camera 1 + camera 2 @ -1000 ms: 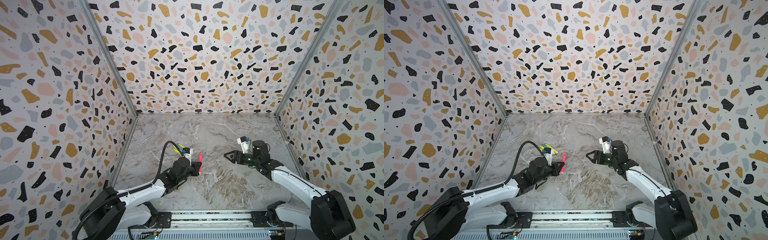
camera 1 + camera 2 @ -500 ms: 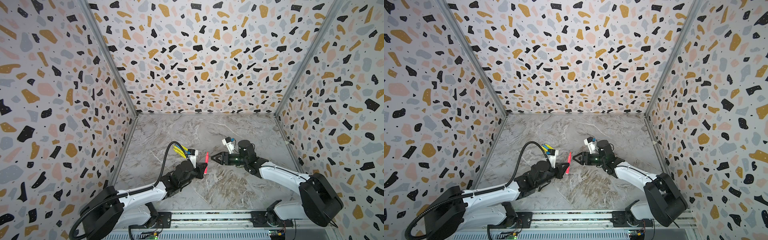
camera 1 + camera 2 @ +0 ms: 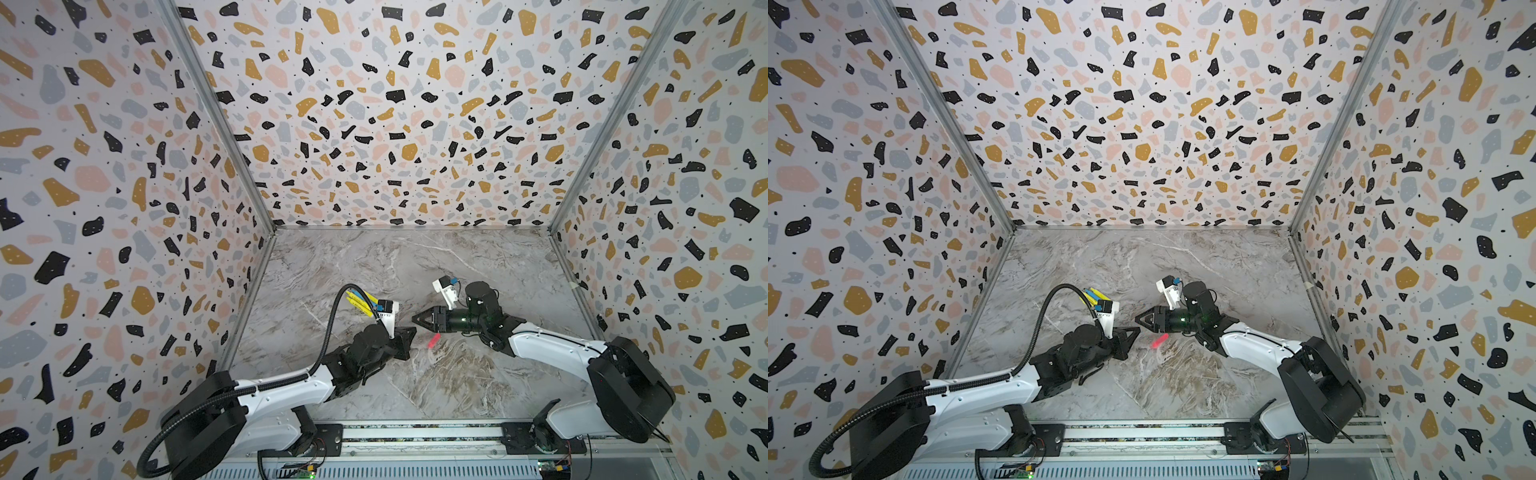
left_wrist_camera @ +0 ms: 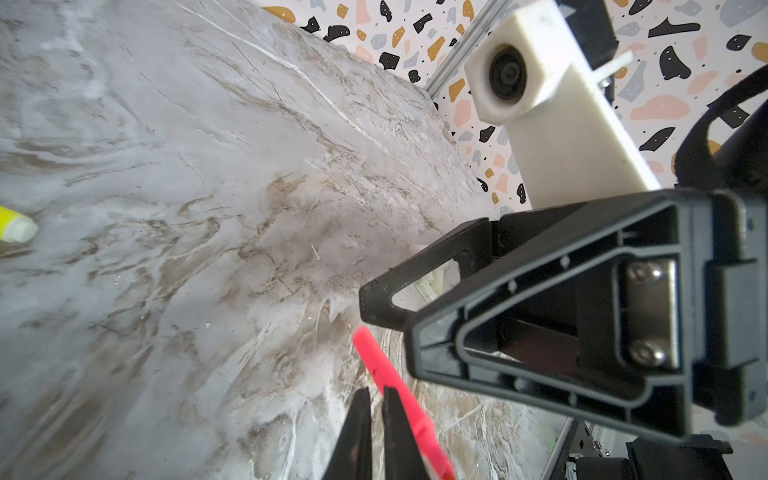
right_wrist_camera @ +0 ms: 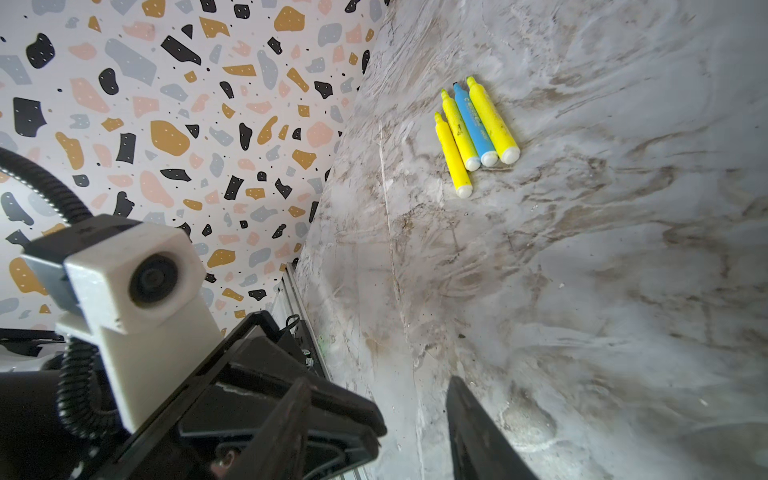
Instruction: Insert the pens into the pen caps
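Whereas pictured a second ago with the pink-red pen [image 3: 433, 339] upright in the left fingers [image 4: 355, 440], now pictured with that pen as a slanted, blurred streak low over the table [image 3: 415, 266], just below the tips of the right fingers [image 5: 473, 432] and clear of the left ones in both top views. Shows, from the left wrist, the left fingers pressed together with the pen running alongside one of them, not between. Shows, from the right wrist, the right fingers apart with only bare table in the gap, after a reach inward from the right to meet the left arm near the middle. Best read as a failed hand-over: probably a slip or a knock, with the pen falling or just landed; cannot tell whether touching the table yet. Leaves three yellow pens [image 5: 458, 129] and a blue pen [image 5: 473, 124] lying side by side, touching, farther back on the left, as before. Reveals no pen cap in any view, so no insertion under way. Calls, most likely, for a fresh pickup of the pink-red pen from the table before any capping.
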You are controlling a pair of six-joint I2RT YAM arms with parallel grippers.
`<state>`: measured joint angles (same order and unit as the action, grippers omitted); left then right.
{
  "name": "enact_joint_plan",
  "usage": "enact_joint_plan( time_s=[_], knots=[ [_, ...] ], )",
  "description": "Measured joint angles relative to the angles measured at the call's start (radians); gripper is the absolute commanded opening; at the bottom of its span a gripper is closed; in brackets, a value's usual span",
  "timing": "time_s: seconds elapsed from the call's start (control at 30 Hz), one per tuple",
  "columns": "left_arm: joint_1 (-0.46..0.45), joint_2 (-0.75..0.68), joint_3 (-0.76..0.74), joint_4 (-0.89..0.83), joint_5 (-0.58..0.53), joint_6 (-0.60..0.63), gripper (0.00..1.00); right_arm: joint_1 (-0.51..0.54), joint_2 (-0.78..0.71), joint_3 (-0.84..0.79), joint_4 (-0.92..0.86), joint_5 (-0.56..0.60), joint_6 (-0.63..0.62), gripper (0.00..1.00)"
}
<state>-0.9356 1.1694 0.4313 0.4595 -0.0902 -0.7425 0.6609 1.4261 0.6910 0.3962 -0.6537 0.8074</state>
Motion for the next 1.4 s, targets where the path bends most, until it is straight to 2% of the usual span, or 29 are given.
enact_joint_plan(
  time_s=[0.1,0.2,0.3,0.43,0.57,0.73,0.83,1.0,1.4],
  knots=[
    [-0.006,0.0,0.0,0.01,0.0,-0.005,0.02,0.001,0.003,0.0,0.001,0.0,0.003,0.43],
    [-0.009,0.0,0.0,0.014,-0.001,-0.005,0.03,0.002,0.003,0.001,-0.007,0.021,0.002,0.49],
    [-0.009,0.0,0.0,0.013,-0.01,-0.005,0.05,-0.018,-0.011,0.037,-0.126,0.09,-0.055,0.54],
    [-0.009,-0.012,-0.002,0.012,-0.036,-0.009,0.21,-0.157,-0.104,0.116,-0.359,0.284,-0.153,0.6],
    [-0.009,-0.018,-0.005,0.011,-0.055,-0.011,0.36,-0.243,-0.245,0.119,-0.491,0.455,-0.177,0.69],
    [-0.01,-0.001,0.006,-0.032,-0.054,0.008,0.39,-0.246,-0.413,0.008,-0.629,0.585,-0.083,0.6],
    [-0.01,0.015,0.01,-0.051,-0.051,0.019,0.4,-0.246,-0.431,-0.045,-0.729,0.627,-0.006,0.55],
    [-0.01,0.019,0.01,-0.071,-0.05,0.025,0.4,-0.23,-0.412,-0.071,-0.887,0.697,0.106,0.56],
    [-0.014,0.023,0.01,-0.071,-0.051,0.025,0.4,-0.189,-0.397,-0.143,-0.972,0.688,0.267,0.6]
  ],
)
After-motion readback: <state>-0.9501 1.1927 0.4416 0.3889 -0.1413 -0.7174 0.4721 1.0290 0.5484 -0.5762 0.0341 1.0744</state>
